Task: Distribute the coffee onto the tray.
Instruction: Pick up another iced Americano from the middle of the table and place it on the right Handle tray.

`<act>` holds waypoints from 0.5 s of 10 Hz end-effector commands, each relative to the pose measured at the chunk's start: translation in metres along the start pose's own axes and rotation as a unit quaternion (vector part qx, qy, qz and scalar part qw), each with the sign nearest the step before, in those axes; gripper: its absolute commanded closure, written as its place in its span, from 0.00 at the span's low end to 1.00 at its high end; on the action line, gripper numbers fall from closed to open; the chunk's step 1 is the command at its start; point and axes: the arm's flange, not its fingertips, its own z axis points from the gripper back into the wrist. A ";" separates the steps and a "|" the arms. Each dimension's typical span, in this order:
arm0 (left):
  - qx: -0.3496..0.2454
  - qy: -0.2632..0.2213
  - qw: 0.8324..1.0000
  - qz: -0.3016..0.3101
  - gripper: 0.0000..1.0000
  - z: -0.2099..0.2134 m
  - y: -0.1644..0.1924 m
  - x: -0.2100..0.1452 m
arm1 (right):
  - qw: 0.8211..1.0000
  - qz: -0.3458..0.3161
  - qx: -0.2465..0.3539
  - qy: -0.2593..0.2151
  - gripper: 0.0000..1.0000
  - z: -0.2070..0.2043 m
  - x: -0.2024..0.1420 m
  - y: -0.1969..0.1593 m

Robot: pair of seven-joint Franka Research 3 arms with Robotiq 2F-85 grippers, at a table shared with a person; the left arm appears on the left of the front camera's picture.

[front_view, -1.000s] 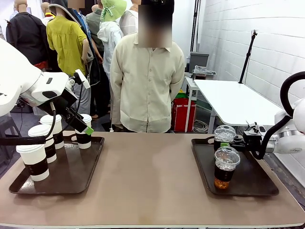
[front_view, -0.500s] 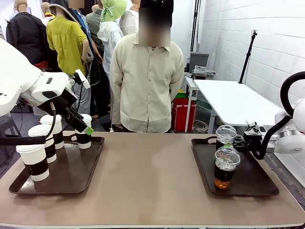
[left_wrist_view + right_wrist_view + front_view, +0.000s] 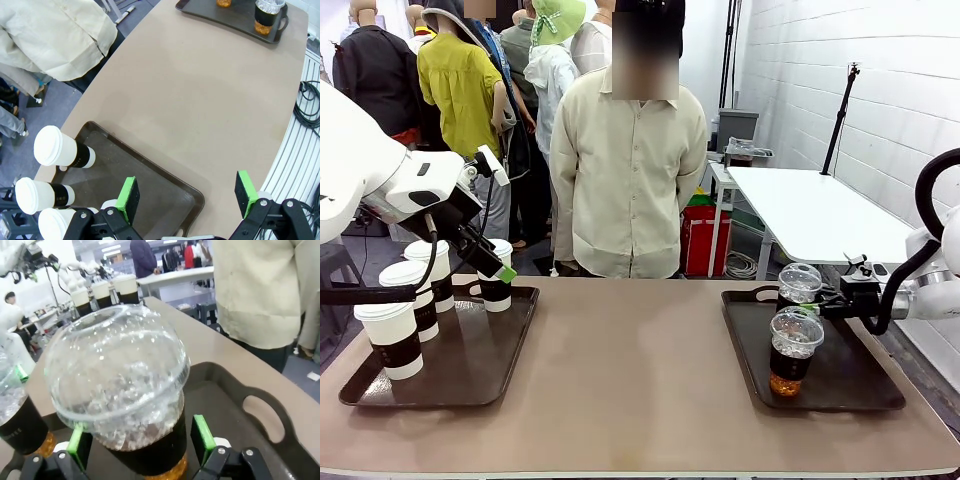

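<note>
Two dome-lidded cups (image 3: 796, 349) upright on the right tray (image 3: 850, 385), the far one between the right hand's (image 3: 141, 440) spread fingers.

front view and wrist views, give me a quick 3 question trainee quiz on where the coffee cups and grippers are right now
1. How many white lidded paper cups stand on the left tray?
2. True or false: the right gripper is clamped tight on the far clear cup.
3. Which is nearer the robot on the right tray: A) the near clear cup, or B) the cup between the right gripper's pads?

Key:
1. Four.
2. False; its jaws stand open around that cup.
3. A.
</note>
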 end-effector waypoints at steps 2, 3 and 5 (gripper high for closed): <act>-0.001 0.002 1.000 0.000 0.00 0.001 0.000 -0.001 | 0.999 -0.034 0.002 0.028 0.00 0.019 0.001 0.020; -0.001 0.002 1.000 0.000 0.00 0.001 0.000 -0.001 | 0.999 -0.042 0.002 0.035 0.00 0.025 -0.001 0.025; -0.001 0.002 1.000 0.000 0.00 0.001 0.000 -0.001 | 0.998 -0.046 -0.011 0.038 0.00 0.036 -0.002 0.035</act>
